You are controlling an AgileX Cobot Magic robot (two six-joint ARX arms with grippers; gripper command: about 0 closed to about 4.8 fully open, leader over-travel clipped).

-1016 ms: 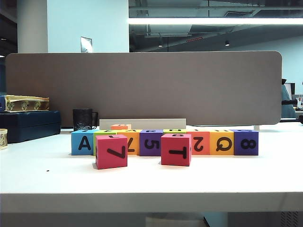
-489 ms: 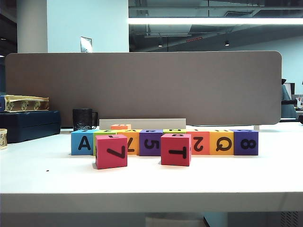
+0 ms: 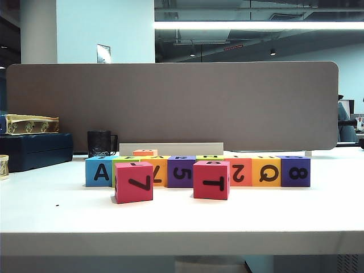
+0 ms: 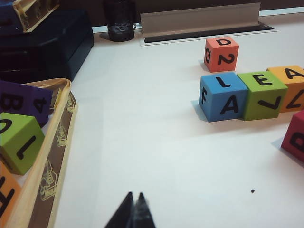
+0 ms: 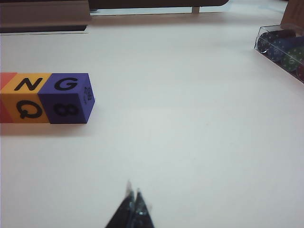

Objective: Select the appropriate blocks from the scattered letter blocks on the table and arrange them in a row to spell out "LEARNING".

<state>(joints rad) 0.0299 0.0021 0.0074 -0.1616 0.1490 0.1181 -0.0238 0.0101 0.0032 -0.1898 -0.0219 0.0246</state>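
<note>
A row of letter blocks stands on the table point(image 3: 182, 216), from a blue block point(image 3: 100, 171) to a purple block point(image 3: 295, 172). Their tops read L point(image 4: 223, 95), E point(image 4: 262, 92), A point(image 4: 289, 85) at one end and N point(image 5: 26, 99), G point(image 5: 66, 97) at the other. Two red blocks point(image 3: 133, 182) point(image 3: 211, 180) sit in front of the row. An orange-red block point(image 4: 221, 54) lies behind it. My left gripper point(image 4: 134, 195) is shut and empty over bare table, well short of the blue block. My right gripper point(image 5: 133, 187) is shut and empty, apart from the purple block. Neither shows in the exterior view.
A tan-rimmed tray point(image 4: 52, 156) holds a purple point(image 4: 23, 99), a green point(image 4: 19, 142) and an orange block point(image 4: 7, 194). Behind it stand a dark blue box point(image 4: 47, 42) and a black mug point(image 3: 101, 143). A metal rail point(image 4: 199, 19) runs along the grey partition point(image 3: 170, 105). A clear case point(image 5: 282, 47) lies off the row's purple end.
</note>
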